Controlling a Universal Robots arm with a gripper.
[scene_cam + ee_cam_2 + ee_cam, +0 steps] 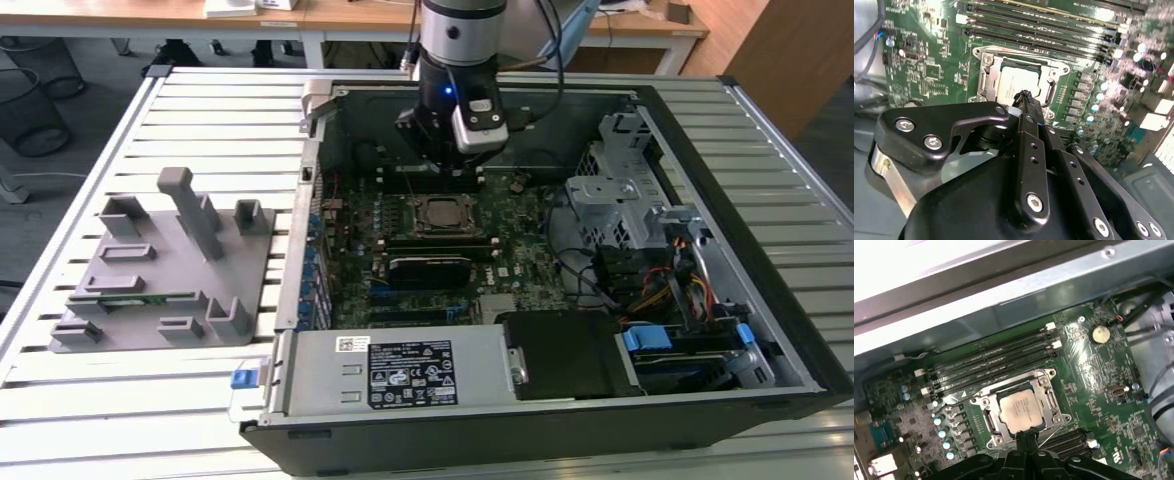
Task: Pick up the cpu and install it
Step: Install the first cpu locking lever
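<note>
**CPU seated in socket, jaws closed just above it**

Slatted metal surface carries the open computer case, with a grey fixture block well apart on the exterior view's left. Office desks run along the back.

My arm hangs straight down into the case over the motherboard. The cpu lies flat inside the socket frame, silver top up, edges square to the frame as far as I can see. It's not in my grip.

My jaws are pressed together with nothing between them, the tip just above the near edge of the chip in both wrist views. Can't tell if the tip touches the lid or sits a hair clear.

Judgement: placement step looks done, chip dropped into the socket. Load plate appears down flat but the lever wire looks unlatched, so the install isn't locked.

Whatever follows needs a straight, gentle move: no sideways drag across the chip, or it shifts on the pins. Memory slots just beside the socket leave little room.
</note>
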